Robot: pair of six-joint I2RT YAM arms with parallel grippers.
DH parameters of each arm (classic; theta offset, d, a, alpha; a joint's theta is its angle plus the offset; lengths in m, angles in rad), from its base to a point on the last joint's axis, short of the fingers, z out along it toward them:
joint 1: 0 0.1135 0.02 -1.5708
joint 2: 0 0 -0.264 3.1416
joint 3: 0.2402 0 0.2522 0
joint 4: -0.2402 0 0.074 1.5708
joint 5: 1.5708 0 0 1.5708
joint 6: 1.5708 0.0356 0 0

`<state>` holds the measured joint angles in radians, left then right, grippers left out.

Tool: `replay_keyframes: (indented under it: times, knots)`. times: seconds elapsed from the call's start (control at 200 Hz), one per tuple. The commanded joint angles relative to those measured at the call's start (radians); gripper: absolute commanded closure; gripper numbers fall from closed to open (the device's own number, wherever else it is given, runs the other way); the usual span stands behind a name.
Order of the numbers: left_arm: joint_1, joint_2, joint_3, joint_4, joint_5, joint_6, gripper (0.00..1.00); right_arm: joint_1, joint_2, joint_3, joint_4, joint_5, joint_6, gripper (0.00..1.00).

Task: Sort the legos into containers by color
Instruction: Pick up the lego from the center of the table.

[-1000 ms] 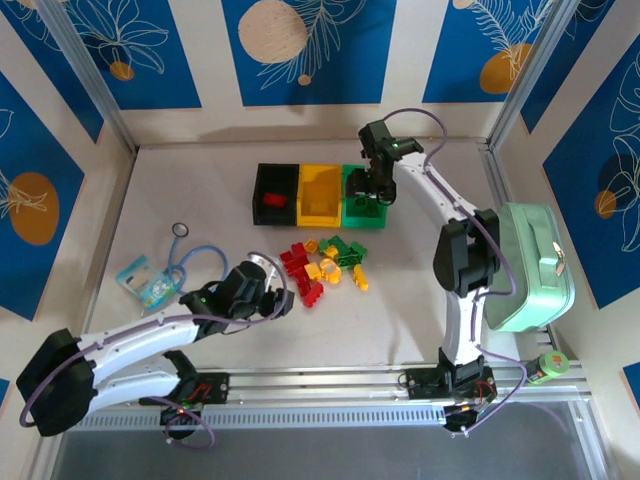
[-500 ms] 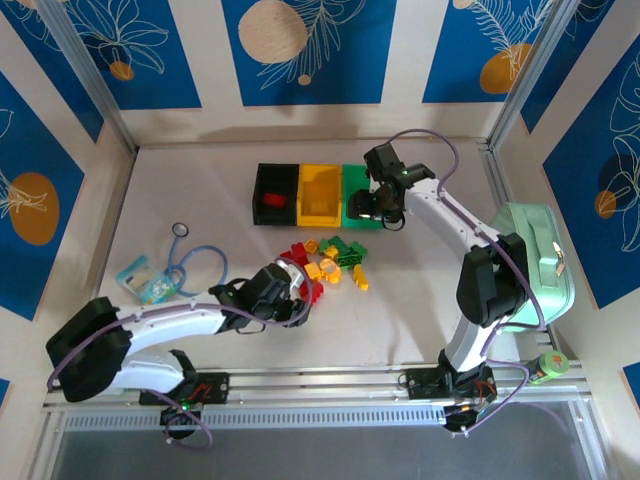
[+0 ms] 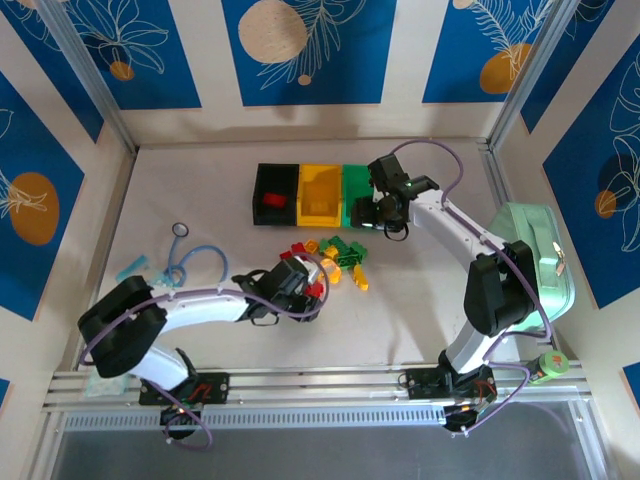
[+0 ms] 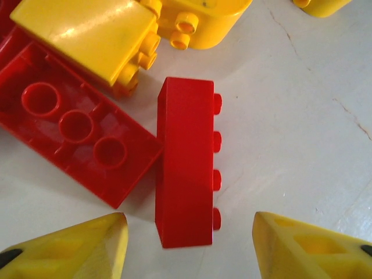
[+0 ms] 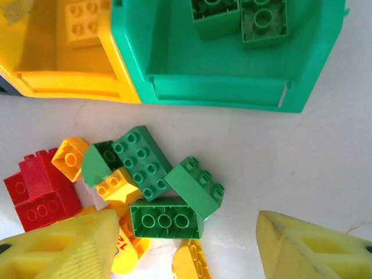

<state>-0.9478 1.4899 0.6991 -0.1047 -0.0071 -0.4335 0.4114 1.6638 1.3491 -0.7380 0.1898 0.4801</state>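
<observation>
Red, yellow and green plastic studded bricks (image 3: 328,262) mostly lie in a loose heap on the white worktop (image 3: 190,190), just in front of the row of three joined open plastic bins (image 3: 320,216), so the sorting looks only begun. The black bin (image 3: 261,192) holds one red brick (image 3: 273,200), the yellow bin (image 5: 70,81) shows one yellow brick (image 5: 83,22), and the green bin (image 5: 221,93) has at least two green bricks (image 5: 241,17). Most of the heap is left to move. The left arm's fingers (image 4: 75,250) stand open on either side of the near end of a long red brick (image 4: 185,168) lying on its side, gripping nothing; it seems the next piece for the black bin. The right arm's fingers (image 5: 314,244) are open and empty too, hovering over loose green bricks (image 5: 165,218) at the heap's edge, near the green bin.
</observation>
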Motion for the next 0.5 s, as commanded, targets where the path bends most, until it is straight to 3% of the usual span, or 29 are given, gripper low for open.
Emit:
replay_keyframes:
  times: [0.0,0.19,0.38,0.495]
  knots:
    - [-0.009,0.035,0.041,-0.002,0.011,0.034,0.43,0.000,-0.040,-0.035,0.019,-0.025,0.019,0.36]
    - [-0.009,0.083,0.074,-0.011,-0.001,0.038,0.51,-0.002,-0.064,-0.084,0.040,-0.029,0.028,0.38]
    - [-0.009,0.090,0.094,-0.049,-0.037,0.039,0.76,-0.003,-0.084,-0.126,0.057,-0.023,0.039,0.39]
    - [-0.009,0.052,0.087,-0.074,-0.057,0.036,0.84,-0.003,-0.097,-0.149,0.067,-0.021,0.047,0.40]
